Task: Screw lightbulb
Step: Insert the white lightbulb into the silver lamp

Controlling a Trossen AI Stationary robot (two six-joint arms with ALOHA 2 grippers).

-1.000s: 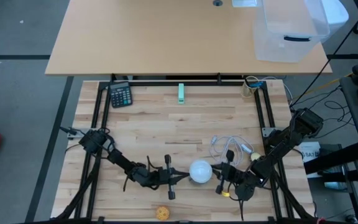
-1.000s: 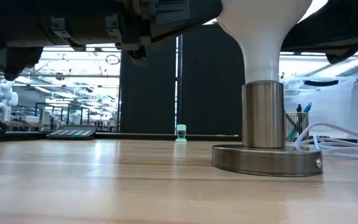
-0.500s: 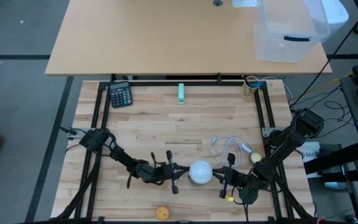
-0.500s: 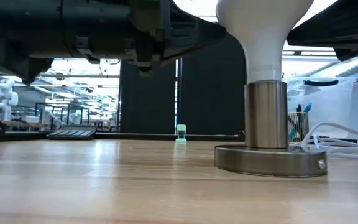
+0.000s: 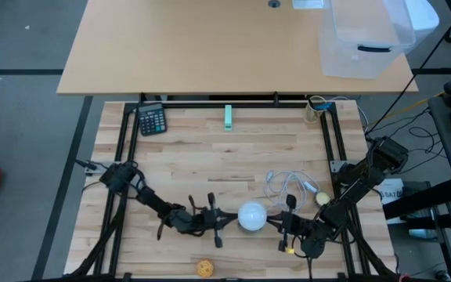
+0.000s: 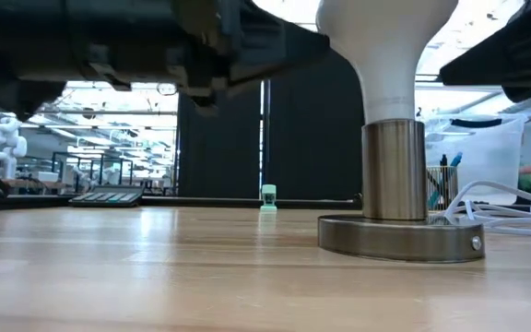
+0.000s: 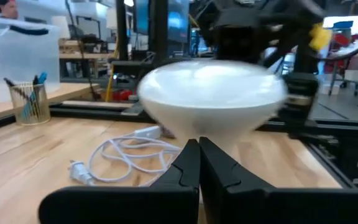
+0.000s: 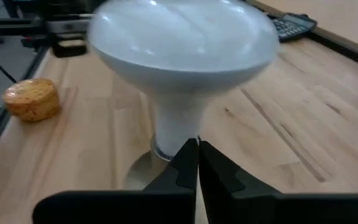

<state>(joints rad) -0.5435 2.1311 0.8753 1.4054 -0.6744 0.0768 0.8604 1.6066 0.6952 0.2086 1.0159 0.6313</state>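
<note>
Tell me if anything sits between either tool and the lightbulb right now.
Nothing visible does. The lightbulb stands upright in its metal socket base. The left tool and the right tool, both shut, flank it with only bare wood between. The white cable and the yellow round block lie off to the sides.

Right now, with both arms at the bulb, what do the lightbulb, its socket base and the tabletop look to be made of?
The lightbulb: matte white, frosted glass or plastic; the look leaves it open. The socket base: likely brushed metal, grey with a soft sheen, a cylinder on a flat disc. The tabletop: light wood in glued strips, visible grain, smooth finish.
</note>
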